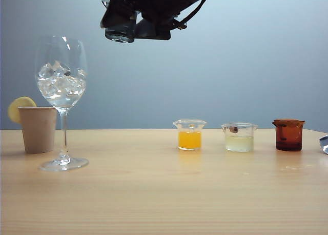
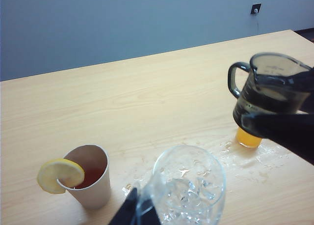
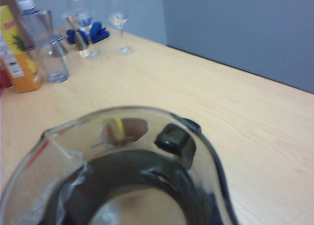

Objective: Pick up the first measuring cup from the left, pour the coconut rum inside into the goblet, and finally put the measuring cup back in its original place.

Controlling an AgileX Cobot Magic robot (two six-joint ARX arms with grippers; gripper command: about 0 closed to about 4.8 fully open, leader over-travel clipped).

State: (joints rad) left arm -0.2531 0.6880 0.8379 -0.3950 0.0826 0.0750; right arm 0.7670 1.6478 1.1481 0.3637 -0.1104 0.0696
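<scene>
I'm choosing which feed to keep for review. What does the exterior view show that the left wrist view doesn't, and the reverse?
Only the exterior view shows the pale yellowish cup, the amber cup and the goblet's stem and foot.

Only the left wrist view shows the grey measuring cup's handle, spilled drops on the table and a wall socket.

Both show the goblet with ice, the paper cup with lemon, the orange cup and the right gripper holding the measuring cup aloft.
</scene>
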